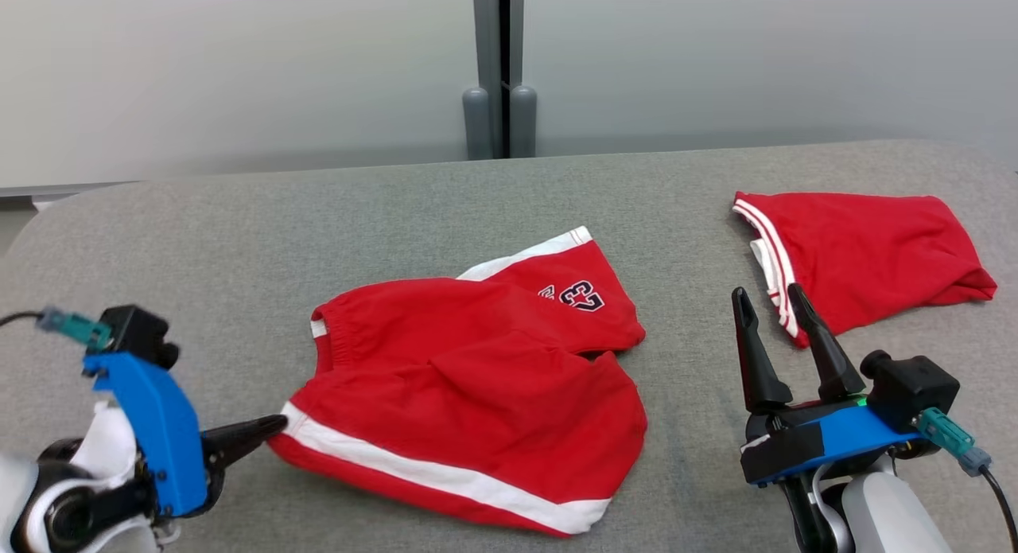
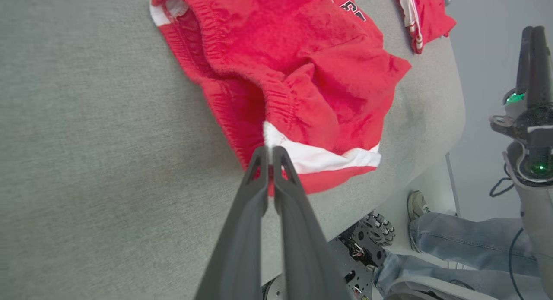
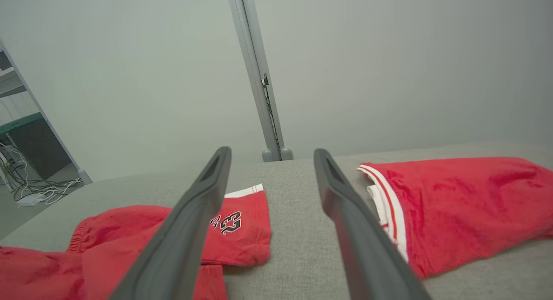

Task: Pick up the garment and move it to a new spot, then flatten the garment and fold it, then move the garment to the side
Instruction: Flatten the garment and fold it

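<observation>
Left pincer [image 2: 268, 152] is closest, low at the near left of the grey tabletop [image 1: 238, 235]. It's clenched, w/ its two tips pinching the near-left corner of the red shorts [image 1: 477, 354], right where the white stripe meets the stretchy waist. Shorts lie rumpled in the middle of the tabletop, one leg w/ the "23" print poking out at the back. Right pincer [image 1: 768, 294] hangs released, tips wide, holding nothing, near the right side of the shorts but not touching. Just past it lies a 2nd red cloth [image 1: 867, 251] w/ white trim.

What could go wrong:
- Pinch is only on the very edge, so the cloth could slip out on the lift.
- It may have just one layer, so the shorts could open up & hang twisted.
- Pulled low, the shorts could bunch up more on the fuzzy top.
- A big swing to the right could bump the 2nd cloth.

Hard to see:
- Can't tell how much cloth is inside the pinch.
- The "23" is partly folded over, but the other leg is in view at the front.
- Can't tell what the 2nd cloth is, maybe a top.
- A person's leg [image 2: 453, 239] in jeans shows by the tabletop edge; the rest is cut off.
</observation>
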